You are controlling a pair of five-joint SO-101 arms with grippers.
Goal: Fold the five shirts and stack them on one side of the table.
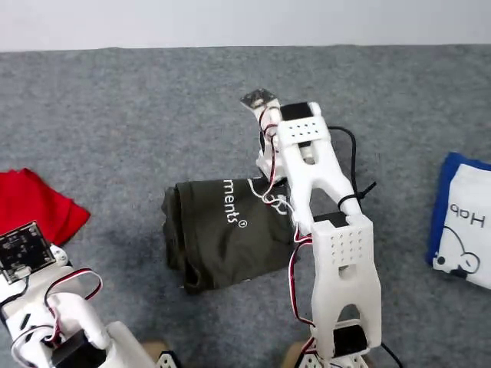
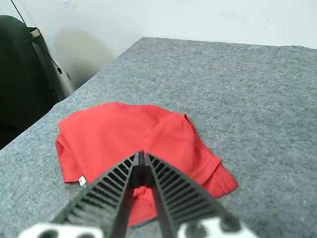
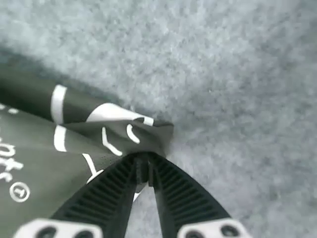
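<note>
Right gripper (image 3: pixel 143 166): jaws drawn together to a narrow point, pinching a folded corner of the dark green shirt (image 1: pixel 222 234). Left gripper (image 2: pixel 143 159): jaws closed tip to tip with nothing visibly between them, poised over the near edge of the red shirt (image 2: pixel 129 139); the tips are held clear of the cloth.

The right wrist view shows the pinch itself, with white lettering on 2 overlapping layers of fabric. The high view shows the shirt as a whole: folded, lying near the middle of the grey table (image 1: pixel 115 115). There the right arm (image 1: pixel 322 199) stretches over the shirt's right edge and hides the grip.

The left wrist view shows the red shirt as a loosely folded heap at the table's left edge, with a dark chair (image 2: pixel 20 74) and a white wall (image 2: pixel 198 20) beyond. A blue-and-white shirt (image 1: pixel 464 222) lies at the far right edge, well apart from both.
</note>
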